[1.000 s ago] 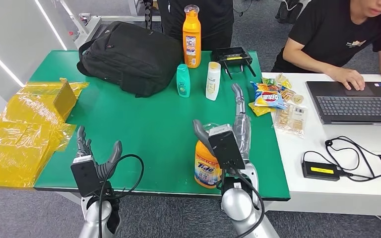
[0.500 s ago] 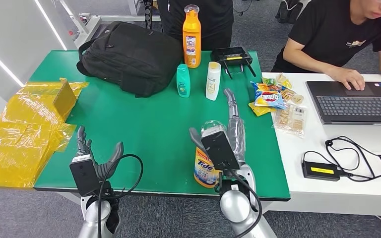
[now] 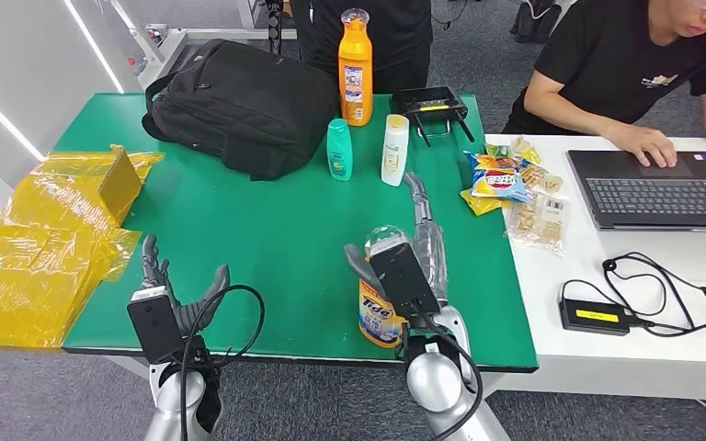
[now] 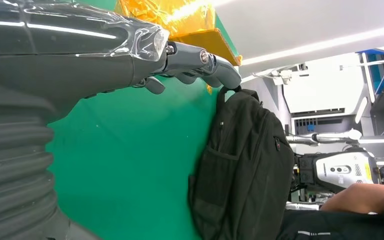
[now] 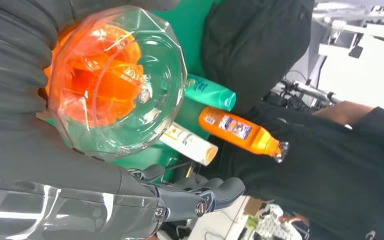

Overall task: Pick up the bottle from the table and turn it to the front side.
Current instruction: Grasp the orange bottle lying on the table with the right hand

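Note:
An orange Tide bottle (image 3: 377,318) with a clear cap (image 3: 384,238) stands upright near the front edge of the green table (image 3: 267,230). My right hand (image 3: 413,250) reaches around it, thumb on the bottle's left side and fingers (image 3: 420,204) stretched straight past its right side, not closed. In the right wrist view the cap (image 5: 115,80) lies between the thumb and the extended fingers (image 5: 200,199). My left hand (image 3: 178,287) hovers open at the front left edge, holding nothing; its fingers (image 4: 195,60) point toward the backpack (image 4: 245,165).
A black backpack (image 3: 239,101), a tall orange bottle (image 3: 356,69), a green bottle (image 3: 339,149) and a white bottle (image 3: 394,149) stand at the back. Snack packets (image 3: 515,188) lie at the right edge. Yellow plastic (image 3: 46,230) covers the left. A person works at a laptop (image 3: 653,188).
My right hand has slid left and in around the Tide bottle, hiding more of its label. The left hand has stayed put.

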Controlling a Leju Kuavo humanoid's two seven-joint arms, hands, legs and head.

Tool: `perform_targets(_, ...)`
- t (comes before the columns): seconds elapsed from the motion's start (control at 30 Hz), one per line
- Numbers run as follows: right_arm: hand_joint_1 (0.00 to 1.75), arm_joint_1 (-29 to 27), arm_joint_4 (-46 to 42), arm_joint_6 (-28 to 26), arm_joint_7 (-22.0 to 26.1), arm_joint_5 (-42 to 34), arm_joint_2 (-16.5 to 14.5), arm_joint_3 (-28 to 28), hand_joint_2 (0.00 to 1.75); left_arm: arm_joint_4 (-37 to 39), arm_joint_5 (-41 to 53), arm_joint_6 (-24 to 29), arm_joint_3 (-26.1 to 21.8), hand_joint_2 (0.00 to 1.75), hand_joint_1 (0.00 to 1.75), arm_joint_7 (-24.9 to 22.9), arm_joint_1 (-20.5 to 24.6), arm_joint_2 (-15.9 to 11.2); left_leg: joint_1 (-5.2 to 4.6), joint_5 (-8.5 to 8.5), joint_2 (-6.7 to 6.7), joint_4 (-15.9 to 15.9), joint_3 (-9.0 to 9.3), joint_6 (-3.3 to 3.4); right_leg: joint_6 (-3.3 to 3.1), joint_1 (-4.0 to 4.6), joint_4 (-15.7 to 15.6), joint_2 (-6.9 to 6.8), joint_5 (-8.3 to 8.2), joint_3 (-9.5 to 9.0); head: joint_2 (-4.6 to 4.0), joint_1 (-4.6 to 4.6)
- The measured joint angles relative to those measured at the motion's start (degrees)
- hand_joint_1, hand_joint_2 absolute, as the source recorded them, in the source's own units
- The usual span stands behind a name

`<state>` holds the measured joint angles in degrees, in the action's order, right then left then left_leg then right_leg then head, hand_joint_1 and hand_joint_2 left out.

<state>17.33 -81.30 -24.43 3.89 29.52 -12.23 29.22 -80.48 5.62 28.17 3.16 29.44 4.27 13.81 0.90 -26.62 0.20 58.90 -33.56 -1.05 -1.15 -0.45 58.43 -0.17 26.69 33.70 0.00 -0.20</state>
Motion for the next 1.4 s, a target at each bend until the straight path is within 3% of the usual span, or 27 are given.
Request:
perform_targets(0.13,0.07,0.0,0.0,1.1,0.5,-2.0,-0.2,0.0,1.75,0.0,0.0,0.0,0.0,1.75,0.0,0.0,0.1,0.0,0.0,0.0,0.01,0.0,0.0,0.0,0.0,0.0,0.0,0.0,0.0,0.0,0.0,-0.01)
perform_targets(0.23,1.38,0.0,0.1,1.8,0.8,-3.6,-0.3,0.0,1.75,0.0,0.0,0.1,0.0,1.75,0.0,0.0,0.2,0.0,0.0,0.0,0.01,0.0,0.0,0.0,0.0,0.0,0.0,0.0,0.0,0.0,0.0,-0.01)
perform_targets(0.27,1.75,0.0,0.2,2.0,0.8,-4.1,-0.3,0.0,1.75,0.0,0.0,0.2,0.0,1.75,0.0,0.0,0.2,0.0,0.0,0.0,0.01,0.0,0.0,0.0,0.0,0.0,0.0,0.0,0.0,0.0,0.0,-0.01)
perform_targets(1.23,1.75,-0.5,1.1,6.4,3.3,-7.0,-1.1,0.0,1.75,-4.0,3.2,1.7,0.0,1.75,0.0,-0.2,-1.7,-0.3,0.0,0.0,0.0,0.0,0.0,0.0,0.0,0.0,0.0,0.0,0.0,0.0,0.0,0.0)
perform_targets(1.37,1.75,0.4,1.6,6.4,6.0,-7.5,-1.1,-0.4,1.75,-4.0,7.1,0.9,0.3,0.0,0.0,-0.2,-2.0,-0.3,0.0,0.0,0.0,0.0,-0.05,0.0,0.0,0.0,0.0,0.0,0.0,0.06,0.0,-0.01)
perform_targets(1.4,1.75,1.3,1.8,6.3,6.8,-7.4,-1.0,-0.7,1.75,-4.1,8.1,0.0,0.7,0.0,0.0,-0.2,-2.0,-0.3,0.0,0.01,0.0,0.0,-0.06,0.01,0.0,0.0,0.0,0.0,-0.01,0.08,0.0,-0.01)
